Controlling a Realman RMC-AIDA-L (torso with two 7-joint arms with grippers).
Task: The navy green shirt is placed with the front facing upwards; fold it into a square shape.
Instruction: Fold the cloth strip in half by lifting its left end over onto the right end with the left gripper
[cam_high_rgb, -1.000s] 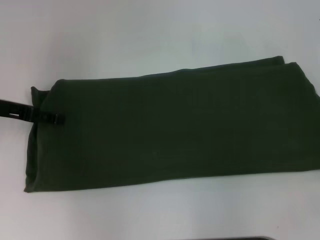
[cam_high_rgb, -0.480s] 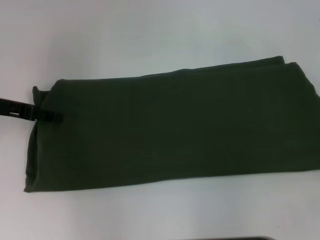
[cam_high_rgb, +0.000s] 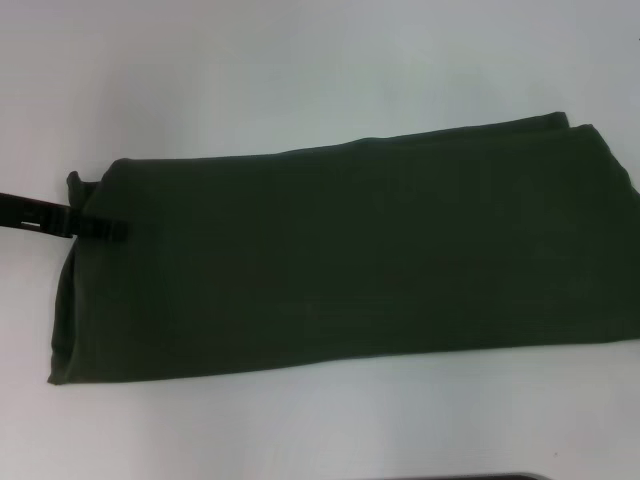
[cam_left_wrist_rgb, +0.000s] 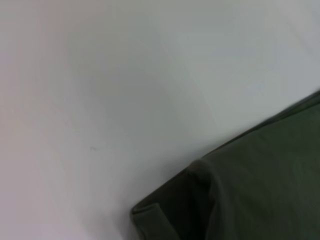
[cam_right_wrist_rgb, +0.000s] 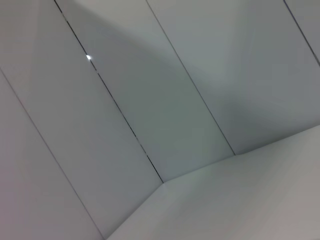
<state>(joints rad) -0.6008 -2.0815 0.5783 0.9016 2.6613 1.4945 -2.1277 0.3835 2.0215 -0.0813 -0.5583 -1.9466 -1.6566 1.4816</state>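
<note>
A plain white tabletop (cam_high_rgb: 300, 70) fills our head view, and the navy green shirt (cam_high_rgb: 350, 260) lies across it as a long folded band, running from the left side to the right edge of the view. No lettering or collar shows to us; only the smooth dark cloth faces up.

Starting at the left, our left hand (cam_high_rgb: 112, 229) reaches in from the left edge as a thin dark bar and sits at the shirt's left end, near its far corner, its tip over the cloth. We cannot tell whether its fingers are apart or pinched on the fabric. Just beyond it, a small flap of cloth stands out at the far-left corner (cam_high_rgb: 74, 183). In the left wrist view we see that same corner of the shirt (cam_left_wrist_rgb: 240, 195) with its layered edges lying on the white tabletop (cam_left_wrist_rgb: 100, 100).

Moving right, the shirt's right end shows two stacked layers, the far edge stepped slightly.

Our right hand shows in no view; its wrist camera looks at pale panelled walls (cam_right_wrist_rgb: 150, 100).
</note>
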